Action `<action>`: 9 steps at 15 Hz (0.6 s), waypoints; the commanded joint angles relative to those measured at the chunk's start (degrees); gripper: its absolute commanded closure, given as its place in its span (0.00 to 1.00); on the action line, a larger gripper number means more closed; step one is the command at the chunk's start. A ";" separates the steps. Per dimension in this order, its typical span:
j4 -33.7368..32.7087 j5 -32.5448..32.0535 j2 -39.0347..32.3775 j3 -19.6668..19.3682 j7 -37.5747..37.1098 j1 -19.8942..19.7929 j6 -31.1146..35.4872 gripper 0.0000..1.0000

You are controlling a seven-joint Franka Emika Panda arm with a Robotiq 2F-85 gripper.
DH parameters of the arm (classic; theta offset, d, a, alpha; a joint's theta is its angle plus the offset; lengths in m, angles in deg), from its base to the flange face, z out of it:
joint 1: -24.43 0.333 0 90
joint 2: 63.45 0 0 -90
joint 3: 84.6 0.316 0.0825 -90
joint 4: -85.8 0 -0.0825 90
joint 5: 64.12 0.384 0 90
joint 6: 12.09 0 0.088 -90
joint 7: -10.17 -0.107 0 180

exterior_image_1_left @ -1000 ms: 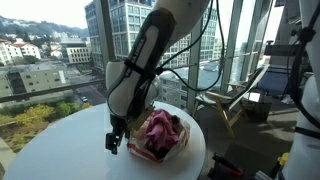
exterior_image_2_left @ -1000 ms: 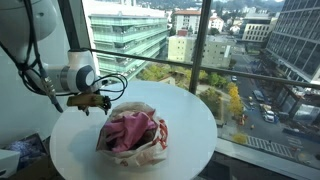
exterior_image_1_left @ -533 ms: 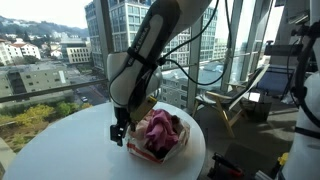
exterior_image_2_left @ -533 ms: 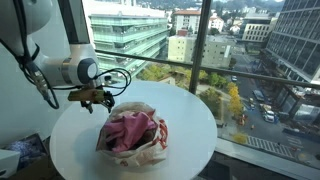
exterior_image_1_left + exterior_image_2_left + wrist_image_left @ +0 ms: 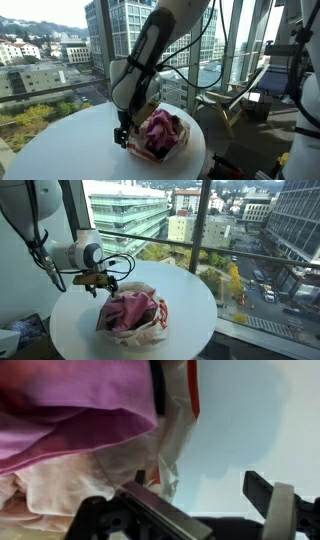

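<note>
gripper (image 5: 105,283): jaws spread wide, holding nothing | low beside the white bag (image 5: 152,332) of pink cloth (image 5: 131,309) | bag mid round white table (image 5: 190,298), gripper on its edge side

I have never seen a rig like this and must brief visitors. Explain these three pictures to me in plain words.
The machine is a jointed robot arm; at its tip sits a two-fingered gripper. Two pictures come from cameras standing off the robot, looking at a round white table beside tall windows. The third comes from a camera on the wrist, looking past the gripper's fingers at the table close up. On the table lies a bundle of pink cloth in a cream wrapper with a red edge. The gripper stands open at the bundle's rim and holds nothing; whether it touches the wrapper I cannot tell.
</note>
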State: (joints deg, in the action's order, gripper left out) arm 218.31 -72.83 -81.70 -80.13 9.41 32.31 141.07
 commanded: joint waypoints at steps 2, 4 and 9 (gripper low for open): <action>-3.58 -0.05 -4.04 -0.91 -1.26 0.45 0.27 0.00; -4.68 2.05 -5.39 -0.19 -1.01 -0.20 -0.62 0.00; -6.35 7.15 -7.17 1.08 -0.90 -1.22 -4.77 0.00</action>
State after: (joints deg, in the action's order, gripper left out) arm 213.78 -68.50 -87.95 -80.13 8.54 31.99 138.78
